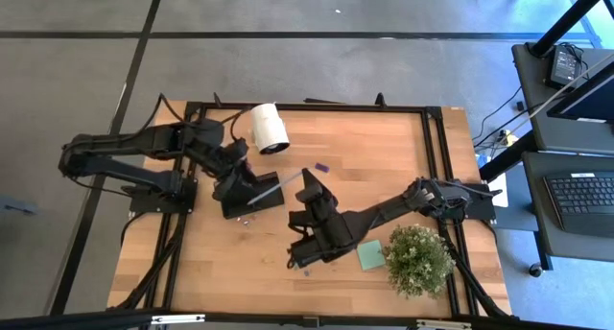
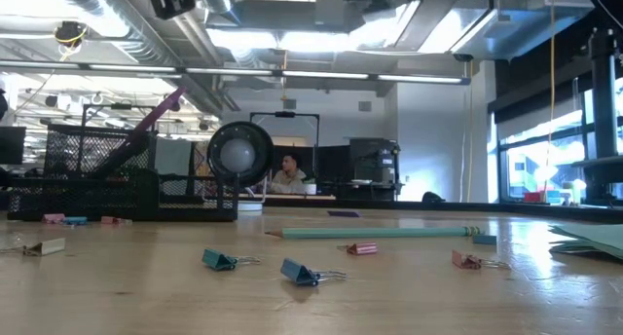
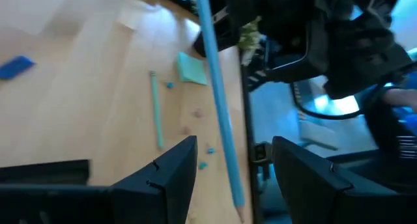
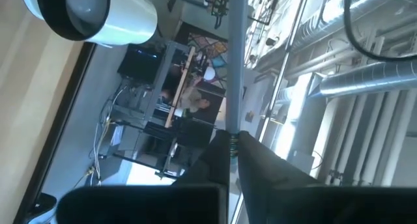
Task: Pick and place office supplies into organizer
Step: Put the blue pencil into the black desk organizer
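The black mesh organizer [image 1: 251,198] sits left of centre on the pale wooden surface [image 1: 384,157], and everything else is ranged around it. Just behind it stands a white desk lamp, its dark hollow end facing the organizer. Well to the organizer's right, near the front edge, stands a bushy green potted plant [image 1: 419,258], with a light green square sticky-note pad [image 1: 371,256] just beside the plant on the organizer's side. A tiny purple piece [image 1: 321,166] lies between the lamp and the right arm. Small binder clips [image 2: 302,272] — blue and pink ones, metal-looped — are scattered on the wood in front of the organizer, and a pale green pencil [image 2: 389,233] lies flat among them.

The right gripper [image 1: 309,184] is just right of the organizer, clamped shut on a long, slim, light blue pencil [image 1: 270,189] that slants from its fingers over the organizer's rim. The left gripper [image 1: 233,181] hangs over the organizer's left end, its fingers [image 3: 171,168] partly open and empty — the pencil's shaft passes between them without touching.

Purple-handled scissors [image 2: 161,111] already stick up out of the organizer.
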Available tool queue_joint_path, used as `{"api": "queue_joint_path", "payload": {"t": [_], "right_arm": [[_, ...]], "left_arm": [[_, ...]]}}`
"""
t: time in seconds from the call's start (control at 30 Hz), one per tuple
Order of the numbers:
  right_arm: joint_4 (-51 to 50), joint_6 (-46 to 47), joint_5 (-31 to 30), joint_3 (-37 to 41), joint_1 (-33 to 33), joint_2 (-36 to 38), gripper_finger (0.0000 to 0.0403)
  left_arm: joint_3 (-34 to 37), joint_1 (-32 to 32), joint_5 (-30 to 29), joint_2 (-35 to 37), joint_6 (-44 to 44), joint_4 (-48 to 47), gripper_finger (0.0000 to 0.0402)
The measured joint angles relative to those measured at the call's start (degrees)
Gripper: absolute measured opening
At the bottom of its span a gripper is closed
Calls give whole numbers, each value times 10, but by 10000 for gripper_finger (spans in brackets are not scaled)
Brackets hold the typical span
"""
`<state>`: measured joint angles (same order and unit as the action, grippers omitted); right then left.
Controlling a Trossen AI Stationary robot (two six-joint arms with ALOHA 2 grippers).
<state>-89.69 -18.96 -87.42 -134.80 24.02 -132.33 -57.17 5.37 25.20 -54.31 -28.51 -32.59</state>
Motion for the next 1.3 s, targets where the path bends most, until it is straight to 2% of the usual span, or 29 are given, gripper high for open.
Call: {"api": "queue_joint_path", "payload": {"t": [0.33, 0.47, 0.57, 0.97, 1.13, 1.3], "right_arm": [[53, -55, 0, 0, 2, 0, 19], [65, -69, 0, 0, 2, 0, 19], [65, -69, 0, 0, 3, -1, 19], [66, -69, -2, 0, 3, -1, 19], [65, -72, -6, 0, 3, -1, 19], [65, -68, -6, 0, 3, -1, 23]], "left_arm": [[0, -24, 6, -63, -38, 69, 191], [0, -24, 28, -83, -39, 80, 184], [0, -24, 34, -90, -39, 89, 166], [0, -23, 35, -82, -38, 89, 53], [1, -22, 30, -82, -44, 83, 28], [1, -22, 29, -82, -44, 79, 22]]}}
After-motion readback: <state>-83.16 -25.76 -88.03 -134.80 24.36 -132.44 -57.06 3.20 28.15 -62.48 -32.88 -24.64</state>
